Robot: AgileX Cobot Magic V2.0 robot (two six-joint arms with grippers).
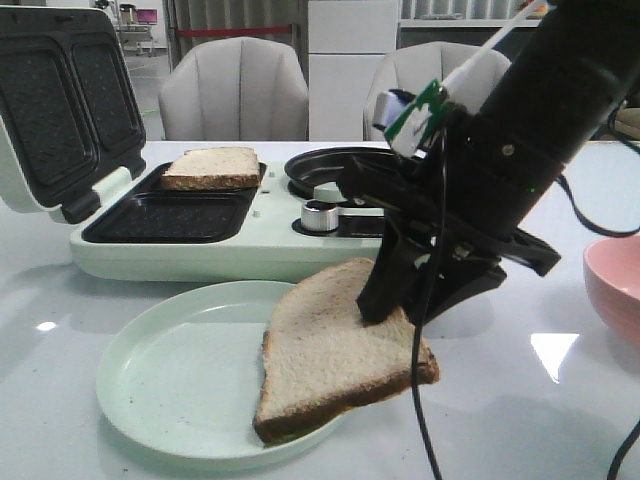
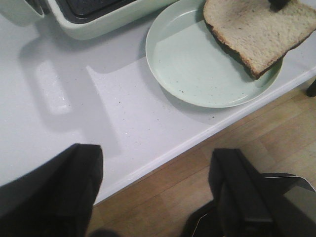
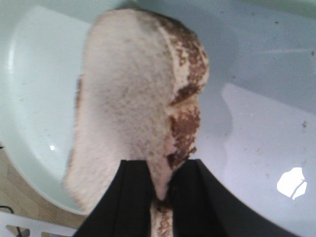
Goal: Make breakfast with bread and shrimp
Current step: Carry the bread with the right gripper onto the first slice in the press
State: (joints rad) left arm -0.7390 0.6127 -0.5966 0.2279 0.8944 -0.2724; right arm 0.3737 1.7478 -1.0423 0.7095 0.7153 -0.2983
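one slice of bread point(image 1: 335, 350) is held by the right gripper point(image 1: 385, 305) at its far edge, so that it hangs tilted, with the near corner low over the pale green plate point(image 1: 170, 370) and the held side raised. whether that corner touches the plate cannot be told. the fingers are closed tight on the crust, as is seen in the right wrist view, where the two black fingertips point(image 3: 133, 197) pinch the thin edge of the slice. the grip on the edge is probably chosen so that the slice can be carried and laid flat afterwards. a second slice point(image 1: 212, 167) is already lying in the far left cavity of the sandwich maker point(image 1: 200, 250), whose lid point(image 1: 60, 100) is standing open; the near cavity is empty. the shrimp is not seen in any view. a pink bowl point(image 1: 615, 285) is placed at the right edge of the table.

the right arm is reached forward and down, steeply inclined. the left gripper point(image 2: 155, 192) is kept back over the table edge, its fingers spread wide and holding nothing.
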